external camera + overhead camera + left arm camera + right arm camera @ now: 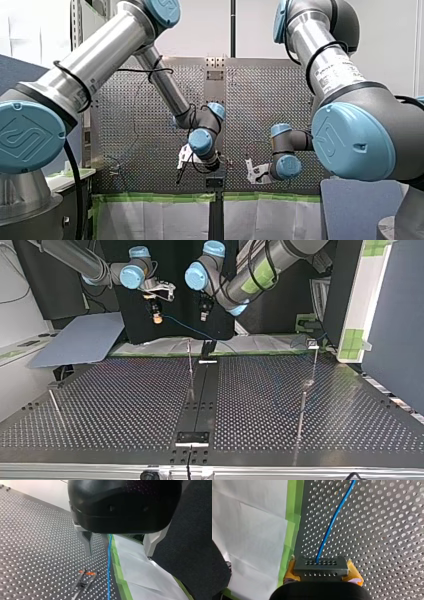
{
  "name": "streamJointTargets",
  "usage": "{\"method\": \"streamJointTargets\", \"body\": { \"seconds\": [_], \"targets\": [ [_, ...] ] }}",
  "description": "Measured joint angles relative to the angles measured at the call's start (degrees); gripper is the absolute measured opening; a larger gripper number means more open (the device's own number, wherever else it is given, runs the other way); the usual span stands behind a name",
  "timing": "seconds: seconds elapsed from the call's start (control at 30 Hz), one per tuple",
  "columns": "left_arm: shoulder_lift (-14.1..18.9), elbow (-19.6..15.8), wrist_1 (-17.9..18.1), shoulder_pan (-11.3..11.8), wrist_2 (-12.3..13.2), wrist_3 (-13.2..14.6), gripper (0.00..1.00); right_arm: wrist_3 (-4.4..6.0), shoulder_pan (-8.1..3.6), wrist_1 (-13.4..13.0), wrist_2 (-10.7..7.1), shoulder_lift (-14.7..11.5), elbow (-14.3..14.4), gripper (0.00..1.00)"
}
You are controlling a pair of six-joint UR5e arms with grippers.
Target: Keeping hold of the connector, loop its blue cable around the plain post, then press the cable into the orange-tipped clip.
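Our right fingers (354,573) pinch the connector (321,566) over the desk's (387,530) taped edge. Our left fingers (87,542) hang spread astride the blue cable (332,522), near the clip (86,576). Pulling too hard while looping could drag the connector loose, and slack cable could miss the clip.

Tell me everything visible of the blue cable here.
The blue cable is thin, round and smooth, plastic-looking. One end enters the grey, hole-dotted connector clamped between my right gripper's yellow pads. From there it runs in a gentle curve over the perforated table. In the left wrist view it passes below my open left gripper, beside the orange-tipped clip but not in it, close along the green tape.
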Motion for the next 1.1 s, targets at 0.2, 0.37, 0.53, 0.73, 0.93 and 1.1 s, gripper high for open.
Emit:
{"method": "streamJointTargets", "body": {
  "seconds": [0.2, 0.37, 0.53, 0.73, 0.93, 1.1],
  "targets": [
    [3.5, 0.3, -3.53, 0.67, 0.71, -1.0, 1.0, -0.1, 0.05, -1.69, -2.48, -0.09, 0.02, 0.0],
    [6.32, 2.08, -6.33, 1.18, 2.72, -1.26, 1.0, 0.12, 0.13, -2.79, -5.24, -0.1, 0.02, 0.0],
    [9.06, 4.69, -9.09, 1.47, 3.8, -1.29, 1.0, 0.0, 0.24, -3.45, -7.68, -0.11, 0.03, 0.0],
    [11.57, 7.95, -12.34, 3.4, 6.42, -0.81, 1.0, 0.06, 0.32, -3.78, -9.04, -0.11, 0.02, 0.0],
    [9.25, 11.7, -16.1, 5.49, 7.13, 1.77, 1.0, 0.15, 0.34, -4.02, -9.15, -0.1, 0.01, 0.0],
    [6.35, 14.7, -19.07, 6.75, 5.06, 4.68, 1.0, 0.19, 0.34, -4.1, -9.16, -0.1, 0.01, 0.0]
  ]
}}
